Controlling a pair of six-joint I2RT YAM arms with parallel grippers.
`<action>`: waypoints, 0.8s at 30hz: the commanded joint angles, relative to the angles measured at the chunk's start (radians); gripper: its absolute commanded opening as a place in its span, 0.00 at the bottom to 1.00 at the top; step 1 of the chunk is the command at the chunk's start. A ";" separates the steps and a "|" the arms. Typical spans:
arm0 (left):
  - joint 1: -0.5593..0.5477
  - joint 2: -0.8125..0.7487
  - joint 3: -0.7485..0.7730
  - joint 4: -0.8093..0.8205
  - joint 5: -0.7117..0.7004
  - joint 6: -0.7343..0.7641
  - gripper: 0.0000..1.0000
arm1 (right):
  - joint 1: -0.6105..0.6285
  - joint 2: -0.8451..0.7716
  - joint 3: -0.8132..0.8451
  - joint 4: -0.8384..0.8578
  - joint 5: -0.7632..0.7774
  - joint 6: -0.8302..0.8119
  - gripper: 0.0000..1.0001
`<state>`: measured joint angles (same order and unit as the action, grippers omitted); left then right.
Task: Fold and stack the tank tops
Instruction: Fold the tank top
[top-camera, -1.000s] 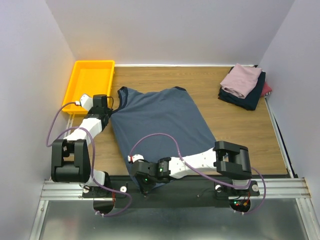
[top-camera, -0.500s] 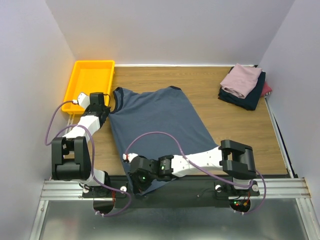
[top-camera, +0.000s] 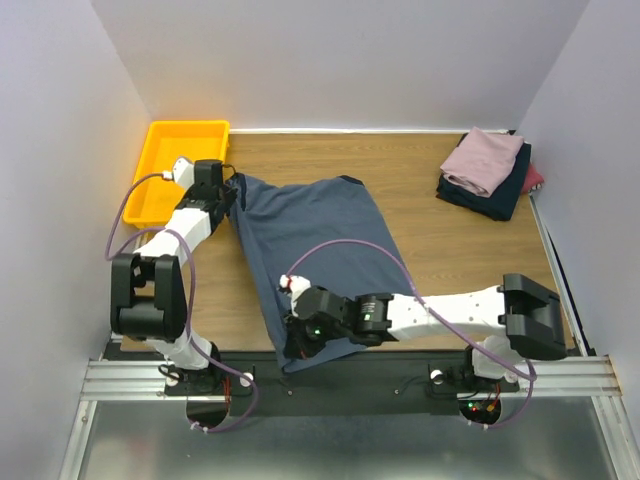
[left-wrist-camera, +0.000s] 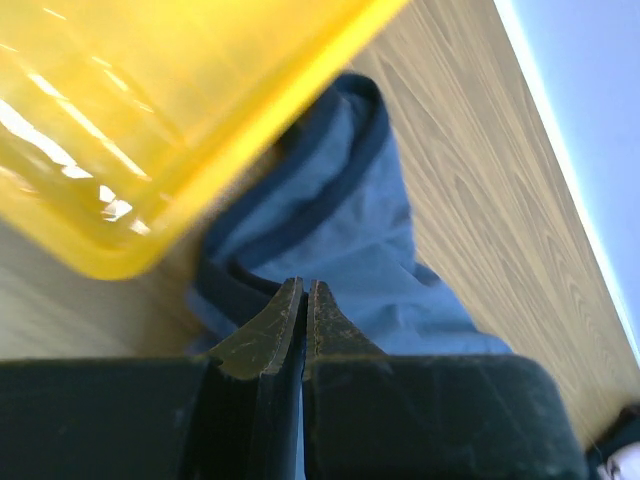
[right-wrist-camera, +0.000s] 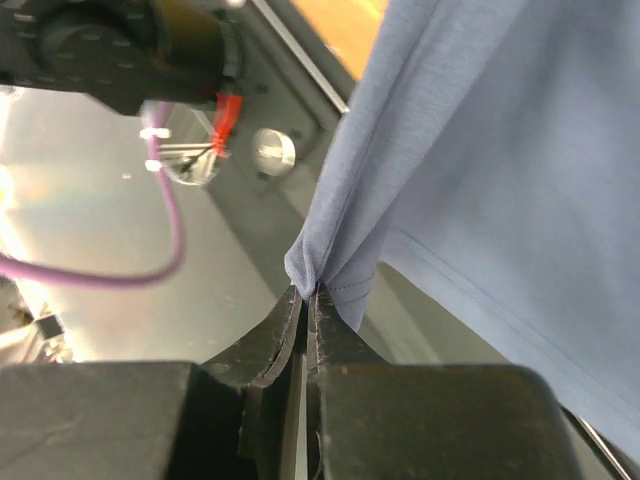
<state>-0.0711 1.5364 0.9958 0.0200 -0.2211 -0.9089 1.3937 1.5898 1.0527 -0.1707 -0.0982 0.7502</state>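
The slate-blue tank top (top-camera: 320, 230) with darker trim lies spread on the wooden table, stretched slantwise between both grippers. Its hem hangs over the near edge. My left gripper (top-camera: 231, 190) is shut on a trimmed shoulder strap beside the yellow tray; in the left wrist view the jaws (left-wrist-camera: 304, 287) are closed, with the blue cloth (left-wrist-camera: 370, 210) bunched just past them. My right gripper (top-camera: 297, 343) is shut on a hem corner; in the right wrist view (right-wrist-camera: 310, 290) the cloth (right-wrist-camera: 500, 150) is pinched and lifted over the black mounting rail. No lettering shows.
The yellow tray (top-camera: 188, 125) stands at the back left, close against the left gripper, and fills the upper left of the left wrist view (left-wrist-camera: 120, 150). Folded tops are stacked at the back right: mauve-pink (top-camera: 483, 158) on navy (top-camera: 490, 203), with maroon (top-camera: 534, 178) behind. Walls enclose three sides.
My left gripper has moved back and right with the strap, up beside the tray. My right gripper has moved up and slightly back with the hem. The top has swung but still lies broadly spread.
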 joint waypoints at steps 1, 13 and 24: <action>-0.068 0.054 0.101 0.034 -0.015 -0.024 0.00 | -0.016 -0.086 -0.075 0.017 0.057 0.029 0.06; -0.202 0.272 0.326 -0.005 -0.060 -0.048 0.00 | -0.051 -0.275 -0.318 0.017 0.221 0.149 0.08; -0.239 0.407 0.420 0.017 -0.023 0.004 0.00 | -0.078 -0.337 -0.398 -0.044 0.379 0.256 0.38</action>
<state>-0.3073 1.9247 1.3590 -0.0196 -0.2386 -0.9417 1.3151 1.2808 0.6586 -0.1761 0.1818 0.9401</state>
